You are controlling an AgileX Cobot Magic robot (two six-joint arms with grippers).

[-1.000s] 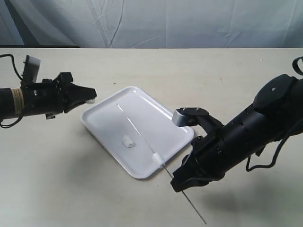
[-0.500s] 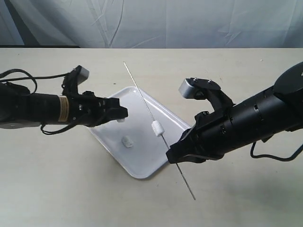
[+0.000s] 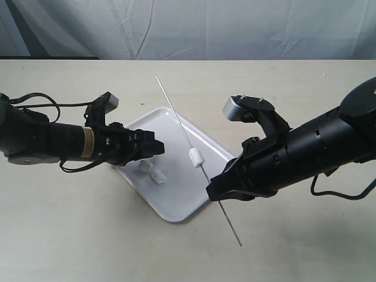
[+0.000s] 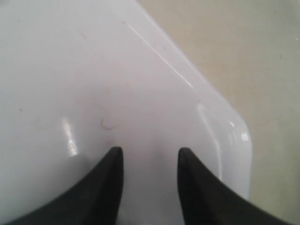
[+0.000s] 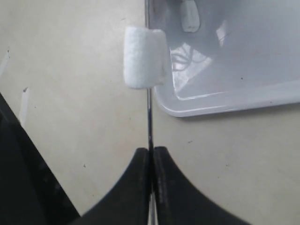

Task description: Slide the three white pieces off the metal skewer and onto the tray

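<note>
The metal skewer (image 3: 176,117) is held tilted above the tray (image 3: 179,197), with my right gripper (image 3: 212,191) shut on its lower part. One white piece (image 3: 195,158) is threaded on the skewer just above those fingers. Two other white pieces (image 3: 145,167) (image 3: 157,176) lie side by side on the tray. My left gripper (image 3: 158,148) hovers open over the tray's left part, nothing between its fingers. In the right wrist view the gripper (image 5: 151,152) pinches the skewer (image 5: 149,117) below the white piece (image 5: 144,57). The left wrist view shows the open gripper (image 4: 150,157) above bare tray (image 4: 140,70).
The tray sits on a beige table (image 3: 70,235) with a pale cloth backdrop (image 3: 205,29) behind. The skewer's free lower end (image 3: 238,241) sticks out past the right gripper, above the table. The tray's rim (image 5: 225,101) is close beside the right gripper.
The left gripper has moved a little farther over the tray, and the white piece that was at its tip now lies on the tray beside the first. The right arm and skewer moved higher.
</note>
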